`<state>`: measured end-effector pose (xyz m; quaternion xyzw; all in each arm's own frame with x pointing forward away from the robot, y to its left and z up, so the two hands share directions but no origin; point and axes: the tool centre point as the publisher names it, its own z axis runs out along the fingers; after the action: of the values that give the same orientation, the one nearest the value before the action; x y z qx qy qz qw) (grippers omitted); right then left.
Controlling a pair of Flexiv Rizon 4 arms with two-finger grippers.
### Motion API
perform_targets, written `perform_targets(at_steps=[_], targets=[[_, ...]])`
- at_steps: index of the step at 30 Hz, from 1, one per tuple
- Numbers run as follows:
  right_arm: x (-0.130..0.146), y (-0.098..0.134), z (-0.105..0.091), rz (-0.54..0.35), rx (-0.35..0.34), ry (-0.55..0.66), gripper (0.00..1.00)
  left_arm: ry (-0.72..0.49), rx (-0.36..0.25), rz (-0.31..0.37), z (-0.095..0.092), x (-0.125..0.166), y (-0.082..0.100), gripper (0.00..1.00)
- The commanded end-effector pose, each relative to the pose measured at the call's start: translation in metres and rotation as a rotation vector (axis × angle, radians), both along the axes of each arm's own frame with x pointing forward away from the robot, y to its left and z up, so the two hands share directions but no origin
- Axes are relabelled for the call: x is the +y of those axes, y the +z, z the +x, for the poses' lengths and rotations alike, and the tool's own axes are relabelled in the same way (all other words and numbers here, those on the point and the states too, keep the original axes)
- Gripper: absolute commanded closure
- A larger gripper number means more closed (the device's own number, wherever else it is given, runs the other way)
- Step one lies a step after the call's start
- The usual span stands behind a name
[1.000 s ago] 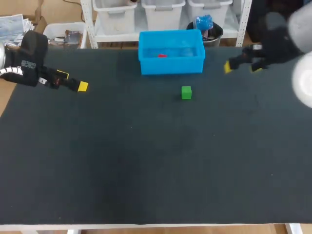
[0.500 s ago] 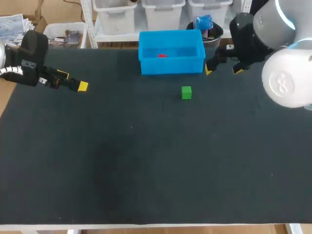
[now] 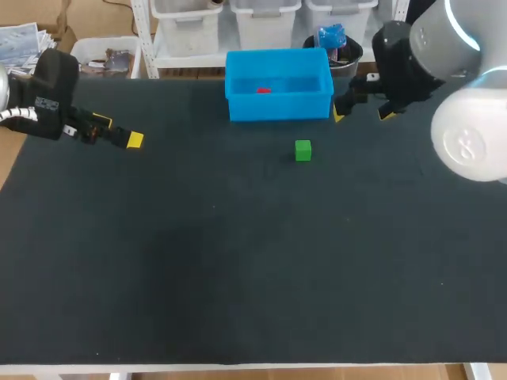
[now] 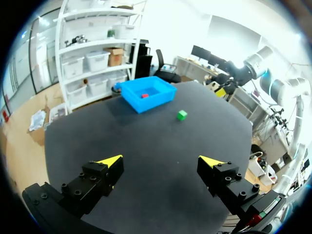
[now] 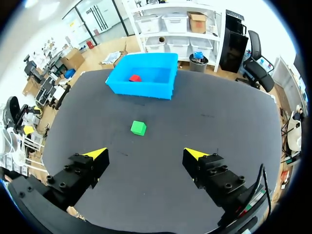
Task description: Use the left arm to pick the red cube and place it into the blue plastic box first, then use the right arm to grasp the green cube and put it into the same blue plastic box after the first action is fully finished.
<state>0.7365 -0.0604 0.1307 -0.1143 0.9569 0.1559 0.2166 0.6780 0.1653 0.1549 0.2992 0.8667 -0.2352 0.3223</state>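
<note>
standing wide apart, the yellow-tipped fingers of the right gripper [image 5: 145, 154] pinch nothing, with only the dark table [image 5: 209, 117] showing between them. in the right wrist view the green cube [image 5: 138, 128] lies on the table ahead of this gripper, roughly in line with the gap between the fingers and clear of both tips. further ahead, past the cube, stands the blue plastic box [image 5: 141, 89], and the red cube [image 5: 135, 78] lies inside it on its floor. in the head view the right gripper [image 3: 363, 115] hangs just beside the right end of the box [image 3: 277, 107], near the table's far edge. the green cube [image 3: 303, 150] sits in front of the box near its right front corner, left of the gripper and nearer the camera, touching neither the box nor the fingers. the red cube [image 3: 262, 90] shows inside the box toward its front wall, a little left of the middle. the left gripper [image 4: 161, 160] is spread open too, its jaws wide with nothing but table between them. it hangs over the table's far left [image 3: 119, 131], well apart from both cubes and the box. in the left wrist view the green cube [image 4: 182, 115] and the box [image 4: 146, 103], with the red cube [image 4: 144, 95] in it, lie far ahead of its fingers.
</note>
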Motion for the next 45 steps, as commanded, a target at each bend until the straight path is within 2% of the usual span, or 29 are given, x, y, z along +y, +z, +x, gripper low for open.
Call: perform_targets(at_steps=[1,2,4,15,20,23,34,45], targets=[[0.009,-0.002,0.004,-0.036,-0.001,-0.015,0.00,-0.004,-0.002,-0.004,0.001,0.001,-0.001,0.00],[0.011,-0.003,0.007,-0.018,0.004,-0.038,0.00,-0.004,-0.002,-0.004,0.001,0.001,-0.001,0.00],[0.016,-0.004,0.011,-0.066,0.012,-0.045,0.00,-0.004,-0.002,-0.004,0.001,0.001,-0.001,0.00],[0.036,-0.021,0.028,-0.156,0.095,-0.110,0.00,-0.004,-0.002,-0.004,0.001,0.001,-0.001,0.00],[0.045,-0.028,0.033,-0.184,0.105,-0.131,0.00,-0.004,-0.002,-0.004,0.001,0.001,-0.001,0.00],[0.049,-0.033,0.035,-0.229,0.106,-0.141,0.00,-0.004,-0.002,-0.004,0.001,0.001,-0.001,0.00],[0.063,-0.055,0.038,-0.235,0.137,-0.148,0.00,-0.004,-0.002,-0.004,0.001,0.001,-0.001,0.00],[0.063,-0.079,0.040,-0.193,0.139,-0.154,0.00,-0.004,-0.002,-0.004,0.001,0.001,-0.001,0.00]])
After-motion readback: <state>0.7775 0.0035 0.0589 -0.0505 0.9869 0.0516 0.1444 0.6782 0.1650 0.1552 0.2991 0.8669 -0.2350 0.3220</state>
